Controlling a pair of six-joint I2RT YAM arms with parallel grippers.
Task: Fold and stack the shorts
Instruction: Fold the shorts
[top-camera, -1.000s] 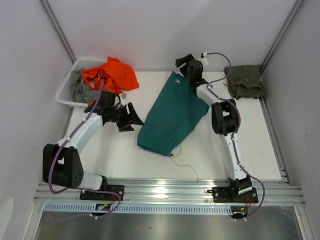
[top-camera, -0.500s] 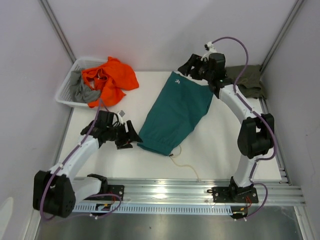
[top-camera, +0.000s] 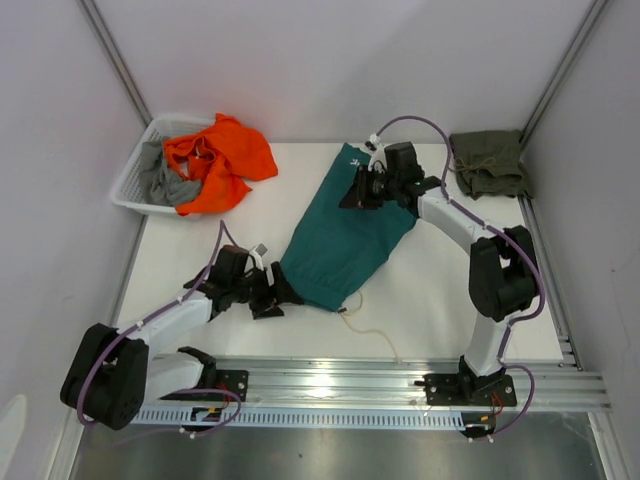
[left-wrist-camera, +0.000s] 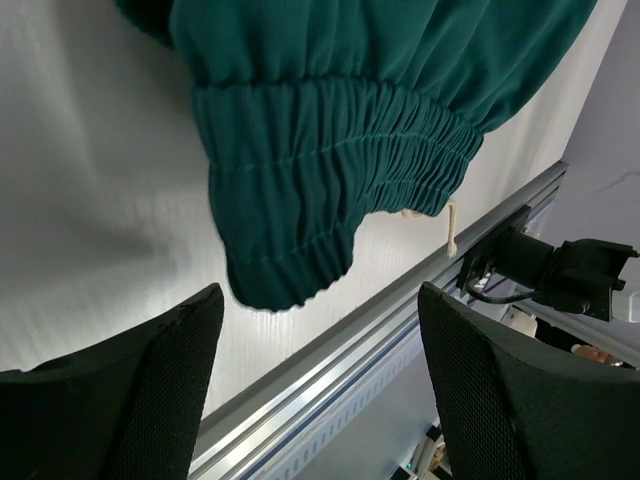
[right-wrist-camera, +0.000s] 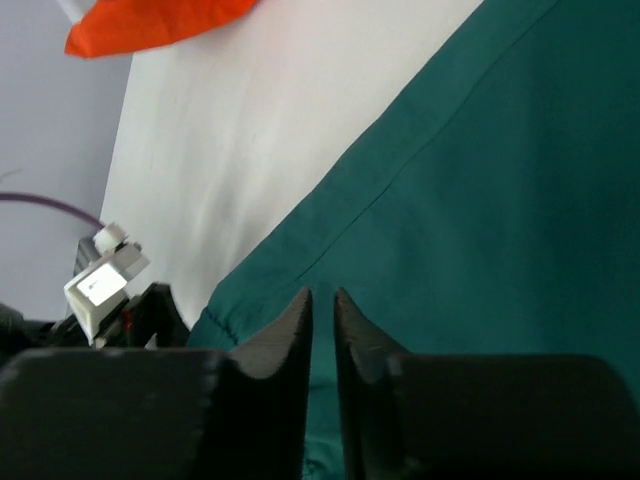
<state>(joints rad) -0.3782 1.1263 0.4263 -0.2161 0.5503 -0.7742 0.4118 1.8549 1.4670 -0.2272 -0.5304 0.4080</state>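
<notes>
Teal shorts: the teal shorts (top-camera: 345, 232) are lying flat on the white table (top-camera: 450, 290), running diagonally from the far middle toward your left arm.
Waistband: the gathered waistband (left-wrist-camera: 330, 130) is sitting at the near end, and its rounded corner is pointing into your left wrist view.
Cord: the off-white cord (top-camera: 372, 328) is trailing out of that near end across the table toward the metal rail (top-camera: 340, 380).
Left gripper: your left gripper (top-camera: 275, 297) is hanging low just beside the waistband corner with its fingers (left-wrist-camera: 150, 390) spread wide. It is gripping nothing, and the cloth is lying just ahead of the gap.
Right gripper: your right gripper (top-camera: 350, 193) is hovering over the far part of the teal shorts, beside a seam. Its fingers (right-wrist-camera: 280, 350) are drawn almost together with only a thin slit showing. No fold is being pinched.
Olive shorts: the olive shorts (top-camera: 487, 163) are lying folded in the far right corner, well apart from both grippers.
Basket: the white basket (top-camera: 128, 180) is sitting at the far left, with an orange garment (top-camera: 220, 155) spilling over its rim and a grey garment (top-camera: 160, 185) lying inside.
</notes>
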